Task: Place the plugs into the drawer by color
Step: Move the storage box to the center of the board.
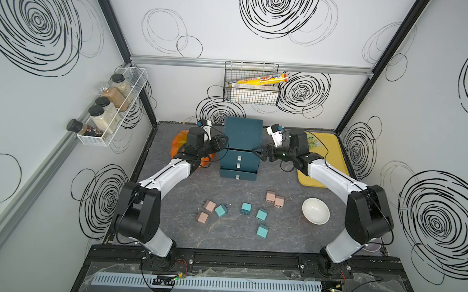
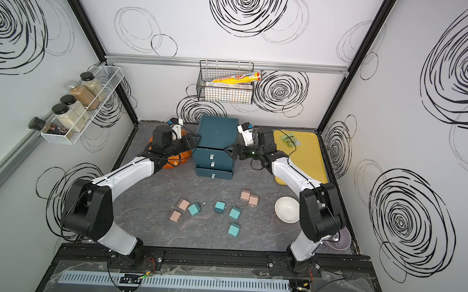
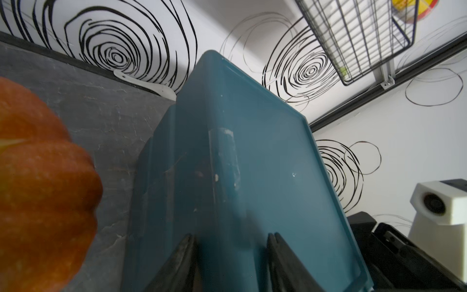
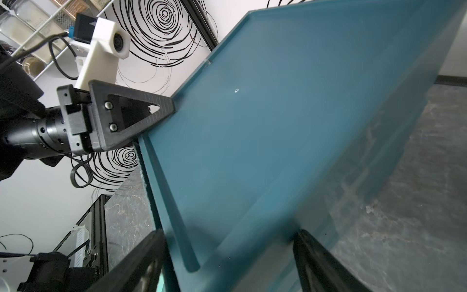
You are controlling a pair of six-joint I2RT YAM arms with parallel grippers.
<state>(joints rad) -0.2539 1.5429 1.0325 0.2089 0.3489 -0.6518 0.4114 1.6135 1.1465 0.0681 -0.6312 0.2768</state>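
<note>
Grey marbled surface (image 1: 168,231), four pink plugs (image 1: 210,206) and four teal plugs (image 1: 246,208) all loose near the front, none put away yet. Drawer chest (image 1: 243,136) stands at the back between pumpkin (image 3: 38,177) and yellow tray (image 1: 334,149). Left jaws straddle its top left edge, right jaws its top right edge, both apart; can't tell if they're actually pinching it. Looks like the chest is getting steadied. Next I'd guess one side holds it while the other hooks a silver pull (image 1: 238,158), gently or it tips

Arms extended, left gripper (image 1: 224,141) and right gripper (image 1: 255,151) face each other.
</note>
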